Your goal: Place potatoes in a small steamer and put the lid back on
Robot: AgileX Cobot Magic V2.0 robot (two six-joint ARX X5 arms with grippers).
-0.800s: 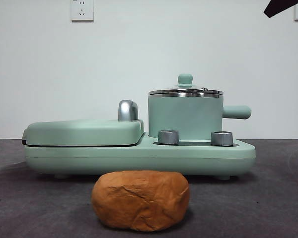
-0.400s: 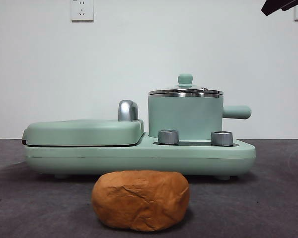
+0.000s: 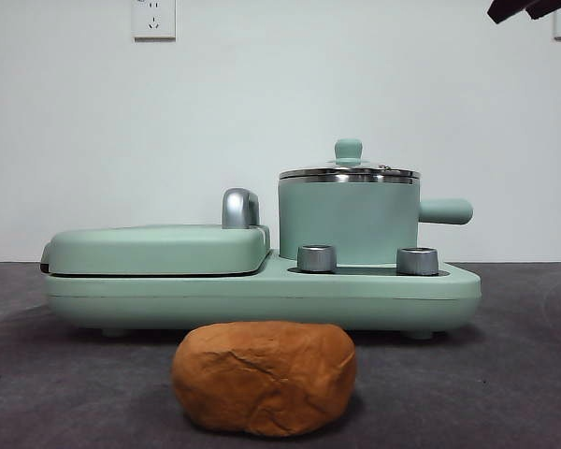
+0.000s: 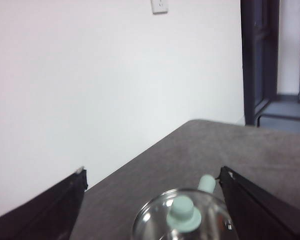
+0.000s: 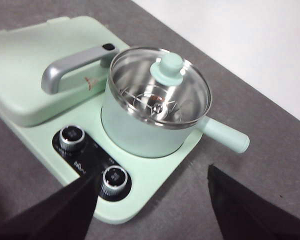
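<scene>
**Both grippers aloft with jaws apart; potato on the table, lid on the pot**

At the left of the front view lies the flat grill cover (image 3: 157, 249), closed, with a steel handle (image 3: 240, 208) rising at its right end. It shares a long mint-green base (image 3: 262, 297) with the small steamer (image 3: 348, 223), which stands on the right half of that base, its stubby side handle (image 3: 446, 211) pointing right. The lid (image 3: 349, 172) sits squarely on the steamer's steel rim, knob upward. Two steel dials (image 3: 317, 258) stand on the base just in front of the pot.

The potatoes (image 3: 265, 377), one creased orange-brown lump, rest on the dark table (image 3: 56, 393) in front of the base, near its middle and apart from it, untouched by either gripper.

The left gripper (image 4: 150, 200) hangs above the steamer, looking about level outward over the lid along the wall; its two black jaws are spread wide, one on each side of the lid, neither touching it. The right gripper (image 5: 150, 205) is held high on the dial side of the appliance, tilted down toward the pot, its jaws likewise well apart and gripping nothing. In the front view only a black tip (image 3: 533, 9) shows at the top right corner; which arm it belongs to cannot be told.
</scene>
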